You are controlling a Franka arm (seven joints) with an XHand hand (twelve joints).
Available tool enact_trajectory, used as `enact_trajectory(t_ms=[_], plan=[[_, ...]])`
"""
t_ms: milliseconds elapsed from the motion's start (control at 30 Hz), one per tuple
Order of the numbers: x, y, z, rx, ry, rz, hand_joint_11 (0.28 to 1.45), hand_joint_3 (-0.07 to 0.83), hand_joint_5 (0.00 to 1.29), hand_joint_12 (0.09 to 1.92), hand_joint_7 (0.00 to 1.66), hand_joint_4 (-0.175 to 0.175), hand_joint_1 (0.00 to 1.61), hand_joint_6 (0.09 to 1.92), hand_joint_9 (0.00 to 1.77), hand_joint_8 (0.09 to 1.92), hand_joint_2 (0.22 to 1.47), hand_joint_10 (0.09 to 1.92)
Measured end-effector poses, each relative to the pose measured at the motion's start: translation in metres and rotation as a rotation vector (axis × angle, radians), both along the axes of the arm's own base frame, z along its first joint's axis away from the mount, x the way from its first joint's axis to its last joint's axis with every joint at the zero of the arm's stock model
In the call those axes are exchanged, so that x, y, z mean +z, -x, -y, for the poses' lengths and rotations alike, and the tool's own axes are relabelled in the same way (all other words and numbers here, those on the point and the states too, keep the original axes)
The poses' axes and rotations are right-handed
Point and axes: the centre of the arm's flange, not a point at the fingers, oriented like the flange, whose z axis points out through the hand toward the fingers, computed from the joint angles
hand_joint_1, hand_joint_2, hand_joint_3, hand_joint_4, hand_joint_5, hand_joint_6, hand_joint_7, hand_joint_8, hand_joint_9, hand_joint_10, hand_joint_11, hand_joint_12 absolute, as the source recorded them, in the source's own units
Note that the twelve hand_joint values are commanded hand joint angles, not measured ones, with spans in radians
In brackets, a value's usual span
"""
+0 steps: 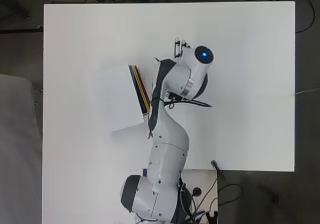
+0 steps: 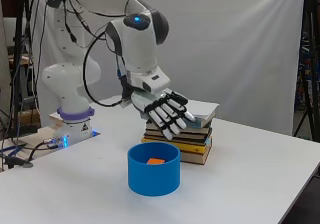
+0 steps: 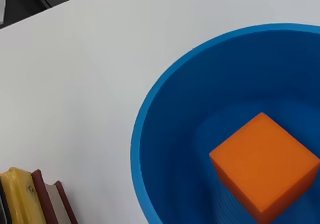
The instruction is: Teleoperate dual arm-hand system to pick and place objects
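A round blue bowl (image 2: pixel 153 176) stands on the white table, with an orange cube (image 2: pixel 156 161) lying inside it. The wrist view looks down into the bowl (image 3: pixel 150 109) and shows the cube (image 3: pixel 264 164) resting on its floor. My hand (image 2: pixel 167 111) hovers a little above the bowl, palm down, open, with its fingers stretched out and nothing in them. From overhead the arm hides the bowl and the cube.
A stack of books (image 2: pixel 192 139) stands just behind the bowl, at about the hand's height; its edge shows overhead (image 1: pixel 140 86) and in the wrist view (image 3: pixel 30 196). The white table (image 2: pixel 260 184) stretches to the right.
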Motion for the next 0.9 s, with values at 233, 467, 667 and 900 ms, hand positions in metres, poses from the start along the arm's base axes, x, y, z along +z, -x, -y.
enact_trajectory(t_ms=[233,467,667,900], plan=[[0.110,0.013,-0.035,0.078,0.078,0.165,0.46,0.006,0.17,0.09,0.23,0.055,0.09,0.09,0.41,0.09,0.96,0.09],[0.184,0.026,-0.107,0.228,0.133,0.200,0.43,0.001,0.16,0.09,0.20,0.059,0.18,0.09,0.38,0.09,0.97,0.09],[0.185,0.027,-0.136,0.201,0.175,0.182,0.42,0.003,0.15,0.09,0.20,0.071,0.20,0.09,0.37,0.09,0.98,0.09],[0.174,0.015,-0.133,0.195,0.193,0.171,0.41,0.003,0.16,0.09,0.19,0.079,0.23,0.09,0.36,0.09,0.98,0.09]])
